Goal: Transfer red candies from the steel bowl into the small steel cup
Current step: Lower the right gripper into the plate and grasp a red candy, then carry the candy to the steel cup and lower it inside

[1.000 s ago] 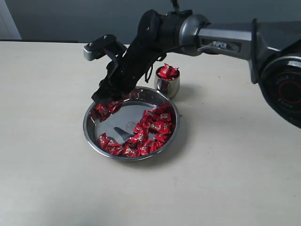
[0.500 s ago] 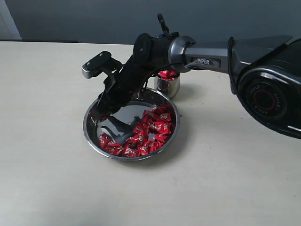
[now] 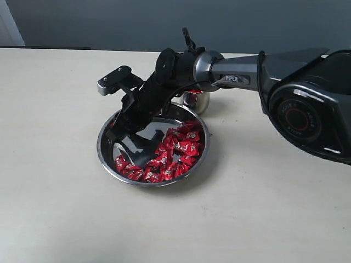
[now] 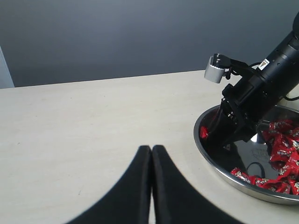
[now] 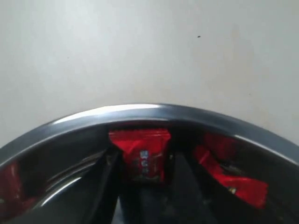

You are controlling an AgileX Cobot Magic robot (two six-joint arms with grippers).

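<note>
The red candy [image 5: 140,151] nearest the tool lay propped against the inner wall of the steel bowl [image 3: 147,183], just under the rim, apart from the main heap of red candies [image 3: 178,153] on the bowl's opposite side; being squarish, it offered no clear long axis, though its printed face was turned toward the right wrist camera. It sat directly between the two dark fingers [image 5: 106,186] of the right gripper [image 3: 117,130], which stood parted to either side of it and did not visibly squeeze it; the grip looked not yet made, so the coming move seemed to turn on closing straight onto that piece with no sideways correction. A second candy [image 5: 229,184] lay just beside it, outside the fingers, near enough that it might be nudged. The small steel cup [image 3: 197,103] stood just beyond the bowl's far rim, partly hidden behind the right arm, so a lifted piece would have to travel back across the bowl. The right arm was plainly the nearer; the left gripper [image 4: 151,149] hung clenched and empty over the bare table [image 3: 66,208], well outside the bowl. The right wrist view alone showed the candy framed by the fingers; the exterior view hid that under the gripper's bulk but gave the cup and the heap; the left wrist view showed one red piece [image 4: 203,132] at the wall by the right gripper's tips.
</note>
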